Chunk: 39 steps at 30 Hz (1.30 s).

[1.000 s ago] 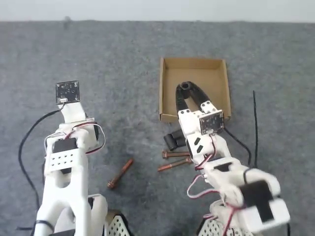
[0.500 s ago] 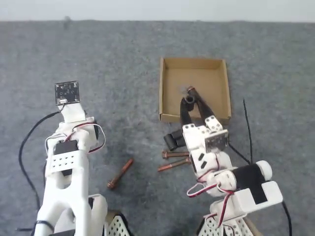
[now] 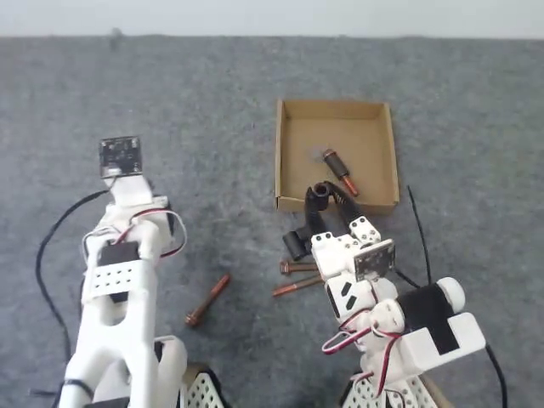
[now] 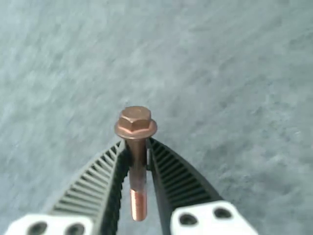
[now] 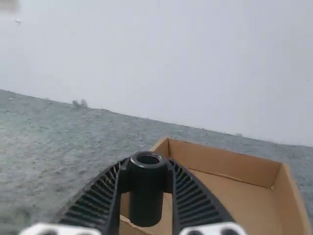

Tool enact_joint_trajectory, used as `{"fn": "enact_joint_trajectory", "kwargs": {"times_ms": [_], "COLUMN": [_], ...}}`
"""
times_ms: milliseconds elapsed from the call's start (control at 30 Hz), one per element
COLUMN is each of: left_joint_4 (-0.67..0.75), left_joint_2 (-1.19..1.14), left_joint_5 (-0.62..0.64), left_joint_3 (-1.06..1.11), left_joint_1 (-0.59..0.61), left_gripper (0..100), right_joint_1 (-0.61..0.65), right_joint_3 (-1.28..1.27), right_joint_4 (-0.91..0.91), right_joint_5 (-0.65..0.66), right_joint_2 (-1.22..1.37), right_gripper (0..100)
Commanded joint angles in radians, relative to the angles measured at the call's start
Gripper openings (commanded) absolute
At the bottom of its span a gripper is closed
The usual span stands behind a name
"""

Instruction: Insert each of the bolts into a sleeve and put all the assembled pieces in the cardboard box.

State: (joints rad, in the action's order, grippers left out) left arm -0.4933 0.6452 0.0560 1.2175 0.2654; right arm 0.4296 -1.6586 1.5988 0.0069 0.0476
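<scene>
Now pulls back to the brown cardboard box's near wall, pinching a black cylindrical sleeve in the right tool, a copper hex bolt in the left tool.

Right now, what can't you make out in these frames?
- High view: two copper hex bolts, ends hidden under the white right arm.
- High view: loose black cylindrical sleeve, partly covered by that arm.
- Right wrist view: brown cardboard box, floor partly hidden behind the right gripper and its held black sleeve; one side cut off by the frame edge.
</scene>
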Motion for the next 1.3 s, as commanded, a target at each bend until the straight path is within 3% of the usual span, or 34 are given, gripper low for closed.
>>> {"fn": "enact_joint_trajectory", "kwargs": {"times_ms": [0,467,700,1000,1267], "left_joint_4": [0.14,0.562,0.697,0.512,0.212], "left_joint_2": [0.017,0.017,0.017,0.017,0.017], "left_joint_5": [0.011,0.012,0.012,0.032,0.302], "left_joint_3": [-0.021,-0.024,-0.031,-0.208,-0.4], "left_joint_1": [-0.11,-0.416,-0.591,-0.712,-0.74], "left_gripper": [1,1,1,1,1], "right_joint_1": [0.005,0.002,0.005,0.007,0.005], "right_joint_3": [-0.021,-0.021,-0.021,-0.021,-0.021], "right_joint_4": [-0.001,-0.004,-0.004,-0.005,-0.005], "right_joint_5": [-0.058,-0.066,-0.066,-0.066,-0.066], "right_joint_2": [-0.001,-0.001,-0.001,-0.001,0.001], "right_gripper": [0.6,0.6,0.6,0.6,0.6]}}
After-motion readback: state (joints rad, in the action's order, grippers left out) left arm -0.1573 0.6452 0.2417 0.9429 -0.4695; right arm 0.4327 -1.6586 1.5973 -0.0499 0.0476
